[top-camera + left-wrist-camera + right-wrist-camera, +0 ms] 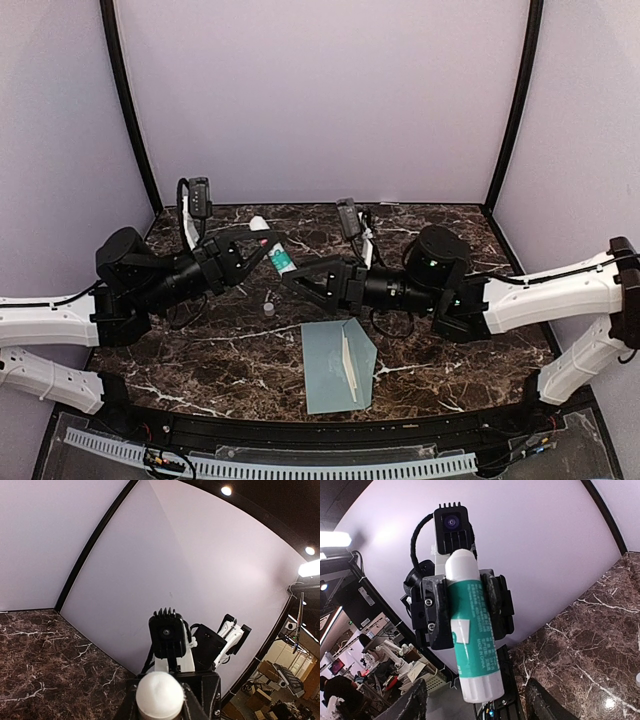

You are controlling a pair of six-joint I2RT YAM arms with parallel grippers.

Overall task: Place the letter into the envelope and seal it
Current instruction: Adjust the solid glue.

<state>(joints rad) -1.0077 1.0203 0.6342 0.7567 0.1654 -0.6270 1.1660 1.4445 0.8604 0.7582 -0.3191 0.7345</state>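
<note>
Near the front edge of the table (pixel 200 360), between the two arms, the envelope (pixel 330 370) lies flat with its pointed flap (pixel 367 358) turned out to the right and a thin white strip (pixel 351 366) showing along the fold. I cannot see the letter as a separate sheet; whether it already sits inside I cannot tell.

I judge the envelope light and limp: thin paper that will skate on the polished marble and buckle if pushed from one edge. The flap tip is the place I would pinch, since it is the only part likely to lift, while the body needs pinning down near the fold.

Above and behind it, the left gripper (pixel 258 252) is clamped on the glue stick (pixel 470 630), a rigid, smooth plastic tube held around its middle with the rounded white end toward its own camera. The right gripper (pixel 300 290) faces it with fingers spread and the tube's free end between them. A small pale cap (pixel 268 310) rests on the marble just below both.
</note>
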